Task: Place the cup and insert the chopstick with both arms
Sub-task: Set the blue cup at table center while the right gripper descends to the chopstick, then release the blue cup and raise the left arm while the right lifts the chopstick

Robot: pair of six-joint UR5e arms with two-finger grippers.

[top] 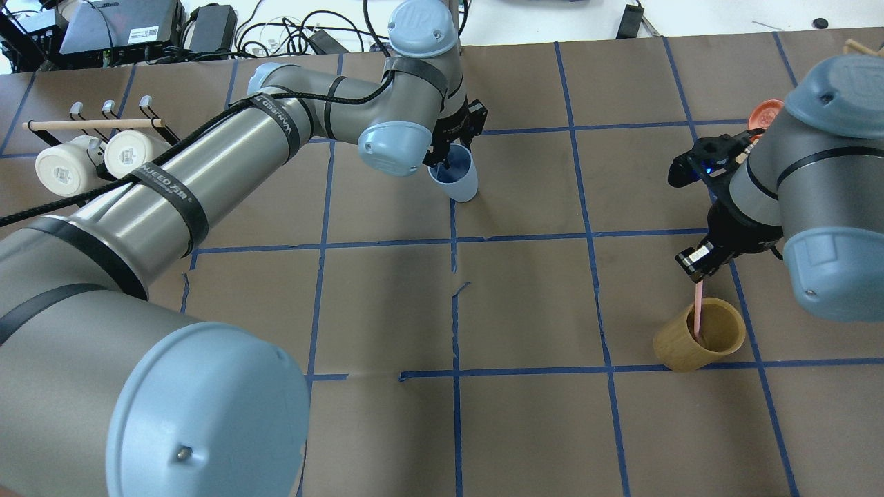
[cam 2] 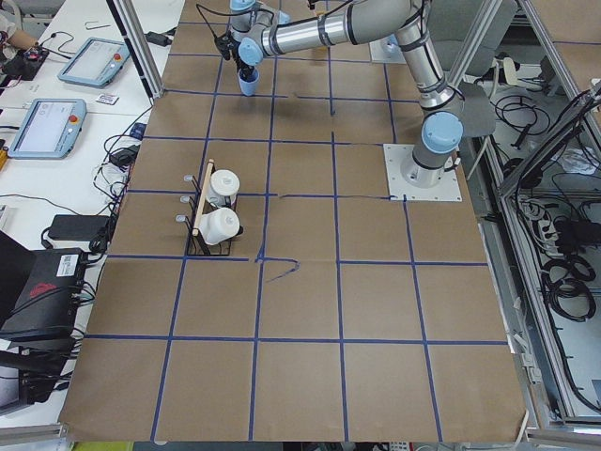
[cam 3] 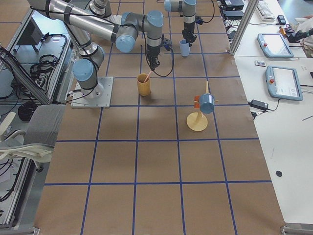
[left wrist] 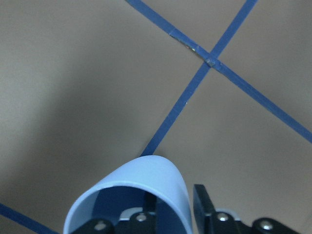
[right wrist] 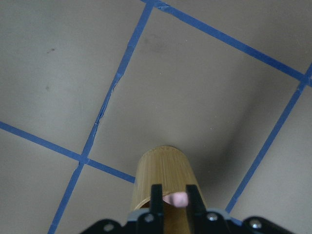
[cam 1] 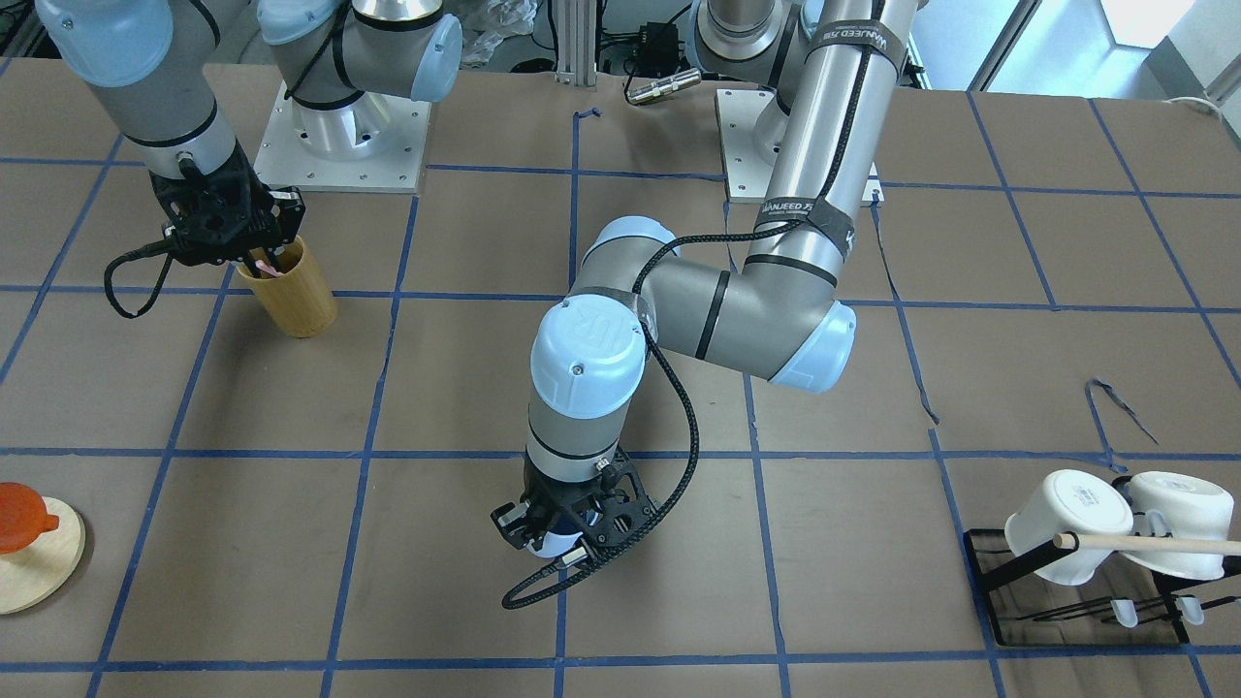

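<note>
Hanging on the rack (top: pixel 93 124) at left are two white cups (top: pixel 61 168). At centre, the left gripper (top: pixel 444 160) is opening around the wall of one blue cup (top: pixel 458 185), one finger inside. Well apart at right, the right gripper (top: pixel 699 275) is closing around one pink chopstick (top: pixel 699 310), whose tip is inside one bamboo cup (top: pixel 673 348).

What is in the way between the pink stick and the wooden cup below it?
Nothing visible. The right gripper is closing on the pink stick over the wooden cup, its lower end already inside the open mouth. The left gripper, letting go of a blue cup, is far off.
</note>
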